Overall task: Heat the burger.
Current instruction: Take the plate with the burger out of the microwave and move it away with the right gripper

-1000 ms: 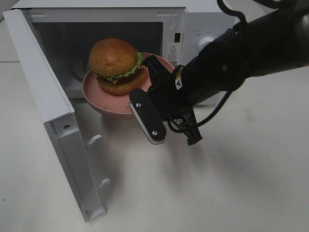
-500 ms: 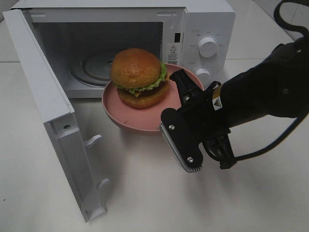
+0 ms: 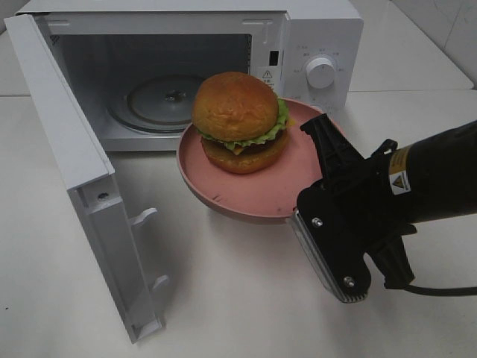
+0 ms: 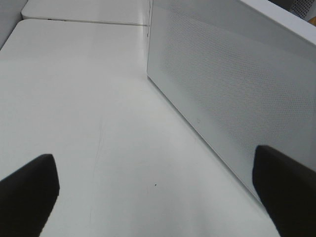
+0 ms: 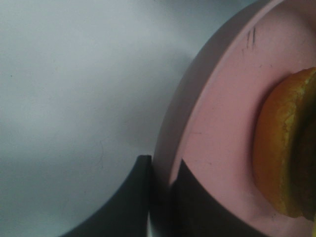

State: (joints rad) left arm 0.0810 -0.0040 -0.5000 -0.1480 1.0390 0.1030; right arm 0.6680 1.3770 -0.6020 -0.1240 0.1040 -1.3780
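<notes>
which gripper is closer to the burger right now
The right gripper. It is shut on the rim of the pink plate that carries the burger. The left gripper is open beside the microwave's open door, with only a sliver of the burger in its view.

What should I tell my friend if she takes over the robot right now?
Right gripper: shut on the pink plate's rim, holding it in the air in front of the microwave.
Left gripper: open, empty, beside the microwave's open door.
Burger: upright on the plate.
Done: the microwave door is wide open and the turntable is bare.
Left: unclear whether the burger has been heated; check before placing it inside or setting it down.
</notes>
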